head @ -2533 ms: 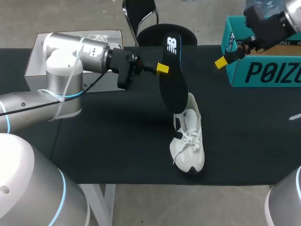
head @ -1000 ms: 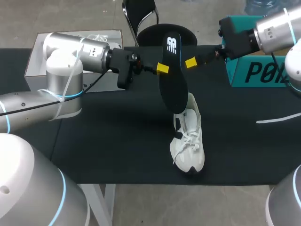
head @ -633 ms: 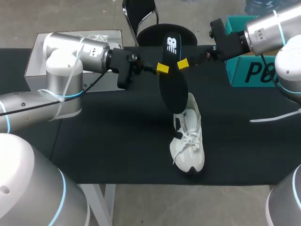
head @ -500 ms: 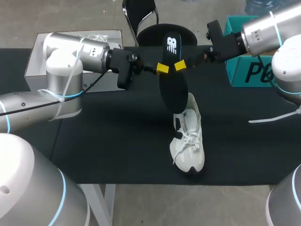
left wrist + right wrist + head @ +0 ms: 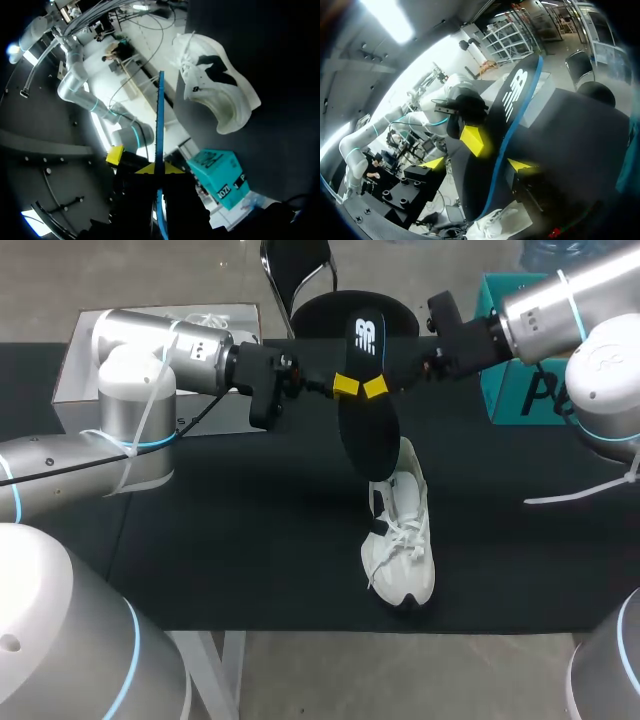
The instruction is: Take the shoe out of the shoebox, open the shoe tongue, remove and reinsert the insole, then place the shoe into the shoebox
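One insole (image 5: 367, 410), one shoe (image 5: 402, 540), two boxes, and my two arms. My left jaws are clamped on the insole's edge and hold it up over the worktop (image 5: 250, 540), tilted, with its logo end toward the far side and its lower end over the shoe's opening. My right jaws stand apart, one fingertip (image 5: 520, 165) on each side of the insole, and do not grip it. The white shoe sits on its sole in the middle, toe toward the near edge and close to it. The teal shoebox (image 5: 505, 400) sits at the far right, partly behind my right arm (image 5: 540, 310). A white box (image 5: 72, 370) sits at the far left corner behind my left arm (image 5: 150, 370). Bare black worktop lies wide on both sides of the shoe.
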Robot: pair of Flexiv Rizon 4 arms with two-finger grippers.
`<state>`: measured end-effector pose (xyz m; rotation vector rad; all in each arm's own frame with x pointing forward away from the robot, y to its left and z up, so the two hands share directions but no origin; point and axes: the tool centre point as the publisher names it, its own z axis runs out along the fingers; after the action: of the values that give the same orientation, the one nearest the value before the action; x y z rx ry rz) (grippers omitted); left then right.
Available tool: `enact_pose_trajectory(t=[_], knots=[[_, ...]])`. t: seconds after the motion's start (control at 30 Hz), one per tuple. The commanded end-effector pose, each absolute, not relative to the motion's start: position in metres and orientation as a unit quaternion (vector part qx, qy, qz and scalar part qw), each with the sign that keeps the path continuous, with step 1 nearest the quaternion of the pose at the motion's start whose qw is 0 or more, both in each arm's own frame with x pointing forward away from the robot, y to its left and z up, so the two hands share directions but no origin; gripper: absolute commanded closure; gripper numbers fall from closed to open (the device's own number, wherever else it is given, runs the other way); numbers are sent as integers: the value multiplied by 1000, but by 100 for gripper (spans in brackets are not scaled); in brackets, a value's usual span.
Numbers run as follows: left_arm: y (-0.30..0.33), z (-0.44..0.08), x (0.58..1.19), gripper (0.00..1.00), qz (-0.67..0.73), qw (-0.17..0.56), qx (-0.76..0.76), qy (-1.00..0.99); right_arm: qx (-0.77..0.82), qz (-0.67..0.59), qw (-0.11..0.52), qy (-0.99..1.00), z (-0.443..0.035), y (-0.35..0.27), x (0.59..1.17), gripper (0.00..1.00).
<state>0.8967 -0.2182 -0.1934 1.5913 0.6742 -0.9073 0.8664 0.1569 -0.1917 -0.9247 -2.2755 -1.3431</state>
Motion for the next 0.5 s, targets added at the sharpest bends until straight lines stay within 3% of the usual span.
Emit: enact_pose_trajectory(t=[0.03, 0.13, 0.27, 0.5], knots=[[-219, -194, 897, 100, -385, 560, 676, 285, -328, -472, 169, -801, -194, 159, 865, 69], [-219, -194, 897, 100, -385, 560, 676, 285, -328, -471, 169, -801, -195, 161, 864, 89], [-219, -194, 897, 100, -385, 560, 676, 285, -328, -470, 171, -802, -197, 163, 864, 86], [-219, -194, 897, 100, -385, 560, 676, 285, -328, -469, 174, -802, -201, 165, 863, 100]])
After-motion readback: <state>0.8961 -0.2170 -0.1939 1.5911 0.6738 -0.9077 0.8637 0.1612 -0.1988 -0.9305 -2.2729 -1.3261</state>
